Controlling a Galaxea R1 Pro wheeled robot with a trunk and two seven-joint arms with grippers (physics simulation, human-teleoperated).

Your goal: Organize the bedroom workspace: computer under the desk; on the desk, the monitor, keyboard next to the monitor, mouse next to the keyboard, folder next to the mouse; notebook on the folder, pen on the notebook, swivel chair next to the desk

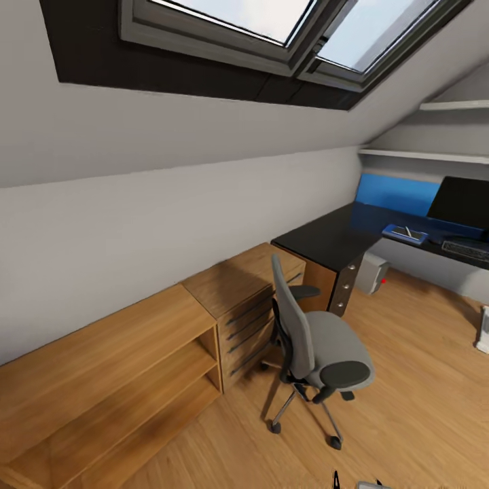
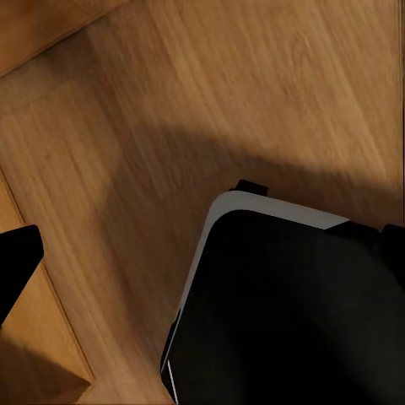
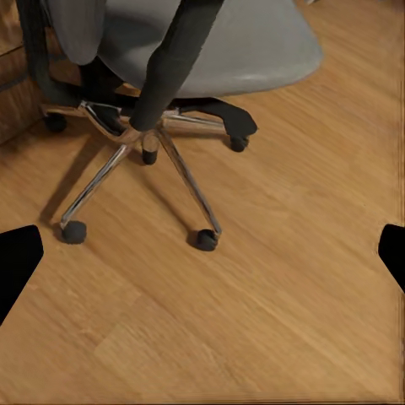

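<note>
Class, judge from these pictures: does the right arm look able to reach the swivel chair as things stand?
Probably yes. In the right wrist view the swivel chair sits just ahead of the right gripper, with bare wooden floor between them and nothing in the way.

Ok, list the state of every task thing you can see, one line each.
swivel chair: upright on the floor, seat bare, beside the wooden drawer unit, near the desk's end.
folder: flat on the desk, a thin light item on top.
monitor: upright on the desk, screen dark.
keyboard: flat on the desk, below the monitor.
computer: standing under the desk.
</note>
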